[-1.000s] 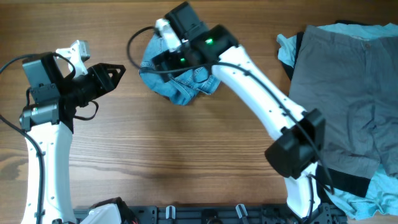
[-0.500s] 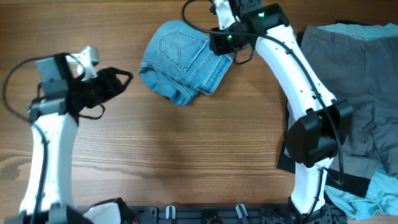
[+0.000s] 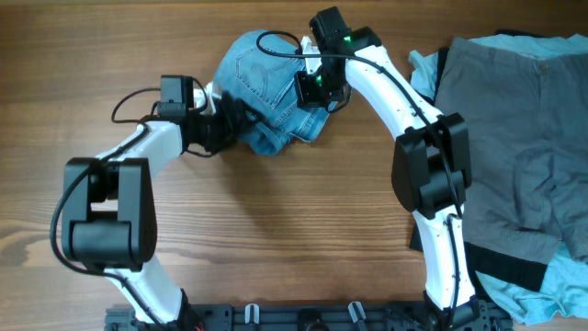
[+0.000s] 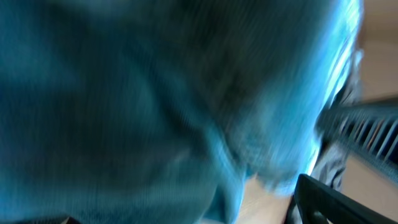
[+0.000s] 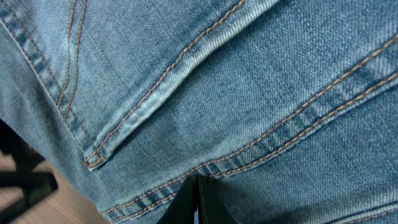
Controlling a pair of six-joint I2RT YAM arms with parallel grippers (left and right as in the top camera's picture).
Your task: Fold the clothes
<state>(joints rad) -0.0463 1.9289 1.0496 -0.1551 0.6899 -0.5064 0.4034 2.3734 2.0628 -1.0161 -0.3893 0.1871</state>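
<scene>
The jeans (image 3: pixel 271 87) lie bundled at the far middle of the table (image 3: pixel 276 230), back pocket up. The left gripper (image 3: pixel 230 121) is at their left edge, wide open, and blurred denim fills its view. The right gripper (image 3: pixel 312 89) presses on their right side, fingers drawn together to a point. Well to the right, grey shorts (image 3: pixel 514 129) lie over a black garment (image 3: pixel 514 267) and a pale blue one (image 3: pixel 570 280).
</scene>
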